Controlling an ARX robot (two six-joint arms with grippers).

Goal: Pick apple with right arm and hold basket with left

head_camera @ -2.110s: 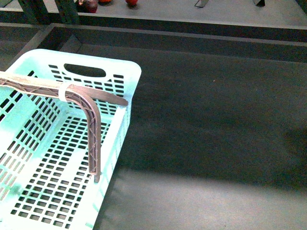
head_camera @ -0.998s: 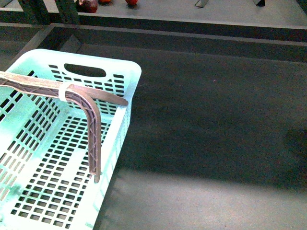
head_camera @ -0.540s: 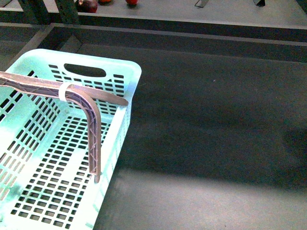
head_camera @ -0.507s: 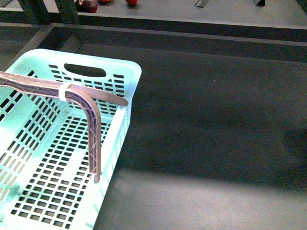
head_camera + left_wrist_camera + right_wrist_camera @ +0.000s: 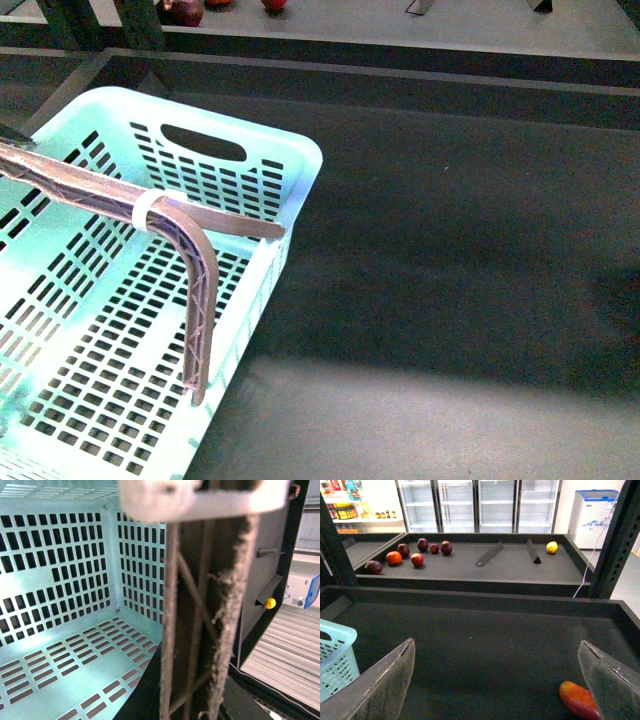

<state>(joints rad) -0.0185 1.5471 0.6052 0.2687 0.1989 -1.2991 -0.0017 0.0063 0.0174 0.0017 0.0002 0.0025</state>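
Note:
The mint-turquoise basket [image 5: 60, 330] stands at the left in the front view, with its grey-brown latticed handle [image 5: 200, 300] raised over it. My left gripper [image 5: 192, 710] is shut on that handle [image 5: 200, 605], which fills the left wrist view, with the basket's slotted floor [image 5: 65, 655] below. My right gripper [image 5: 497, 645] is open and empty over the dark shelf floor. A red-orange fruit [image 5: 577, 700], apparently the apple, lies just inside one of its fingers [image 5: 612, 680] and is partly hidden by it. The basket's corner [image 5: 335, 660] shows beside the other finger.
The dark shelf floor [image 5: 450, 250] has a raised rim [image 5: 400, 75] at the back. Behind it a second shelf holds several red fruits [image 5: 417, 559], a yellow fruit [image 5: 551, 547] and two dark dividers [image 5: 490, 554]. Glass-door fridges stand beyond.
The basket has shifted to the right and turned a little; its far corner and handle now sit further right in the front view.

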